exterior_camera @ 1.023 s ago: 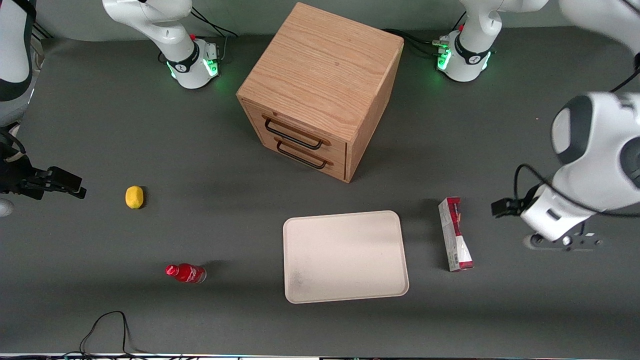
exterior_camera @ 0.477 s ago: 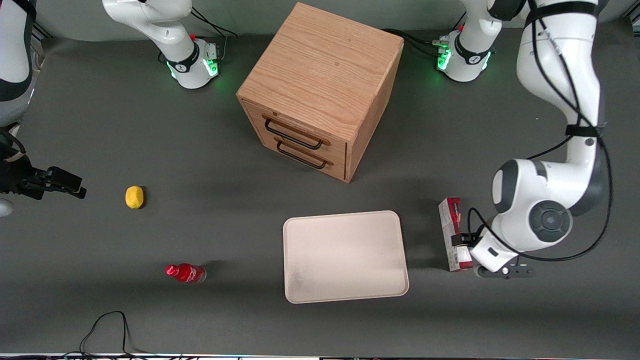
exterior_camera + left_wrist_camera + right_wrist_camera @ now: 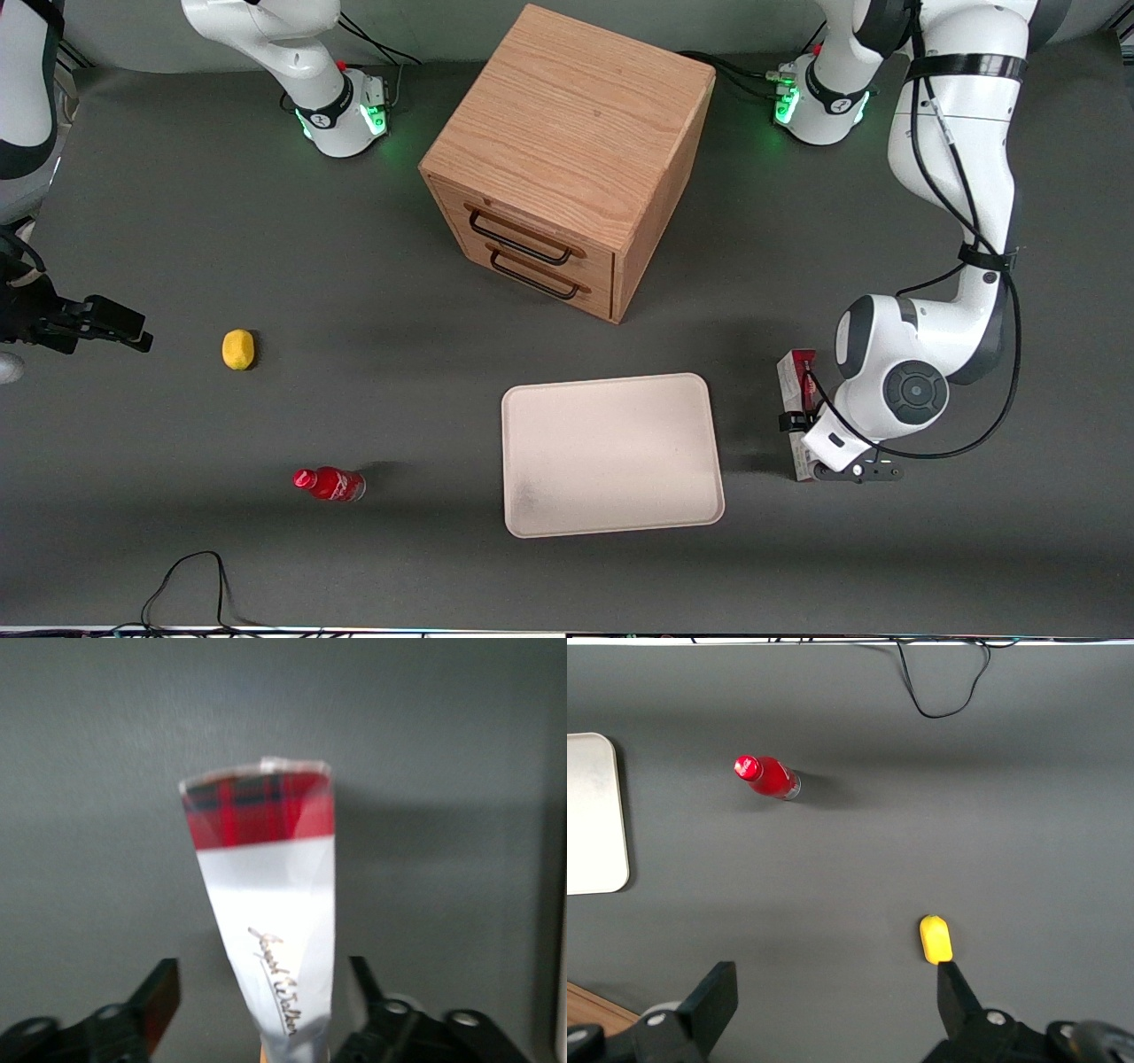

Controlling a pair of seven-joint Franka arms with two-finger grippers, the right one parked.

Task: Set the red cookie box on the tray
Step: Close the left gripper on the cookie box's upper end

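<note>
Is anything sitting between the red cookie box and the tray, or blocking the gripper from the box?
Nothing visible. The gripper is open astride the red cookie box, and bare table separates it from the tray.

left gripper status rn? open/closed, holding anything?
Left gripper: open, fingers straddling the red cookie box on the table beside the tray, not clamped on it.

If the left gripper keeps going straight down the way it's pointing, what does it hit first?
Most likely the long red cookie box with white panels: the left gripper hangs over it with open jaws, one finger either side. How far above the box it hangs is unclear.
</note>
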